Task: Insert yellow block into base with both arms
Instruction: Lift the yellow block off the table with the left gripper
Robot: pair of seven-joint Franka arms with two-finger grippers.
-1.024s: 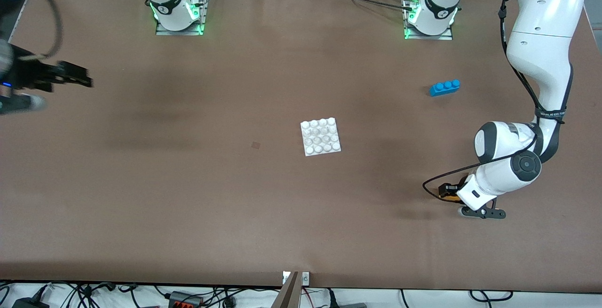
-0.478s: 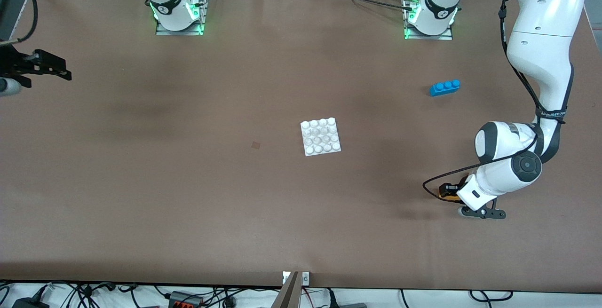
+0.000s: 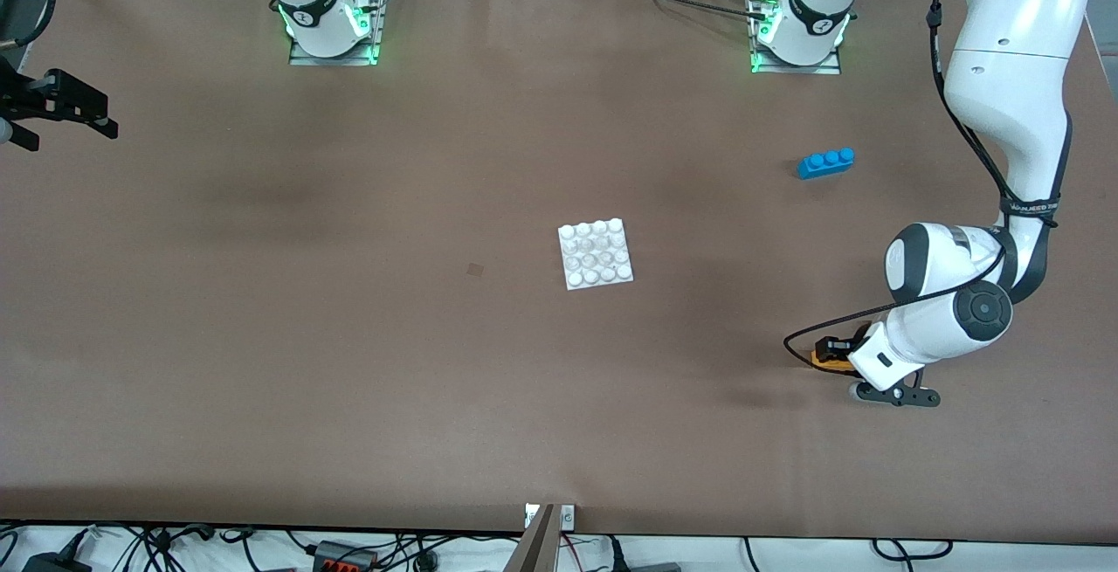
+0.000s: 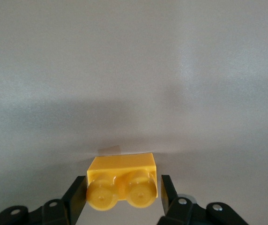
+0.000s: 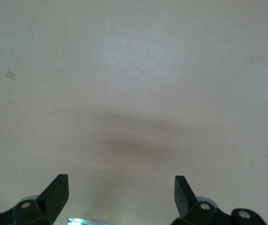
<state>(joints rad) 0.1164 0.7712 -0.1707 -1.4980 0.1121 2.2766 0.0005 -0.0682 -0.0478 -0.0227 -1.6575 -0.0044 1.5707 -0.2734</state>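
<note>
Two hands over brown table (image 3: 349, 362): left hand (image 4: 122, 194) clamps yellow block (image 4: 122, 180); right hand (image 5: 120, 190) spread, empty.

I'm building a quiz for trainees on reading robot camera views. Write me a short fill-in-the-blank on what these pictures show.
1. The fingers of the left gripper flank the small orange-yellow plastic brick, which has ___ round studs.
2. The flat white square studded plate lies nearer the front camera than the long ___ brick.
3. The right gripper, over the table at the right arm's end, has its fingers ___.

Missing words: two; blue; open
</note>
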